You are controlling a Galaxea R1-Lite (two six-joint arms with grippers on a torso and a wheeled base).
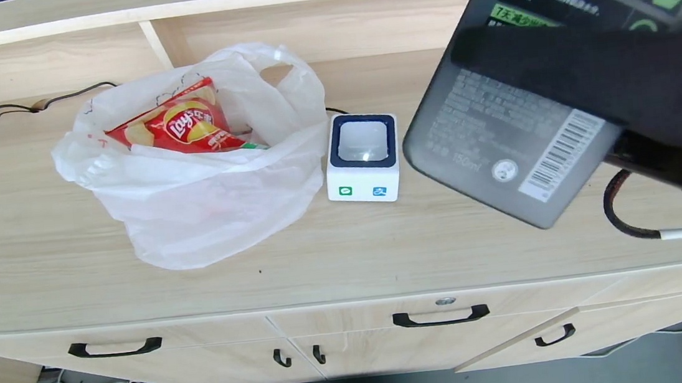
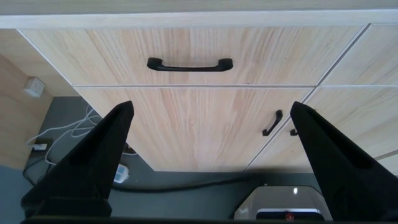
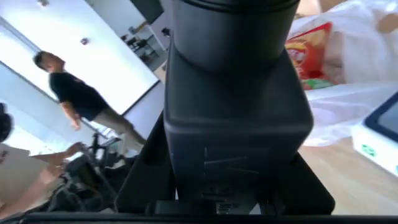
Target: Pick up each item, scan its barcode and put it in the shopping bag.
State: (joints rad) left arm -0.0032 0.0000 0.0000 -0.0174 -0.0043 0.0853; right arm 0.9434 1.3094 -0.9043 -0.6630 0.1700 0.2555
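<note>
— Well, gripping what with the right gripper [image 1: 554, 71]?
— Clamped on a dark bottle [image 1: 498, 132], with one black finger across its printed face. Held up over the counter [image 1: 42, 270], to the right of the scanner [image 1: 363, 158], with the barcode [image 1: 563, 154] turned toward the head camera.
— And from the right wrist?
— Looking along the bottle's plain dark side. Beyond it, part of the shopping bag [image 3: 354, 106], red chips [image 3: 308, 53], and a corner of the scanner.
— From the head?
— Lying on the counter just left of the scanner, mouth open, chips inside, well apart from the bottle.
— Left gripper [image 2: 211, 109]?
— Spread wide, holding nothing. Facing a cabinet drawer handle [image 2: 189, 64] below the counter edge.
</note>
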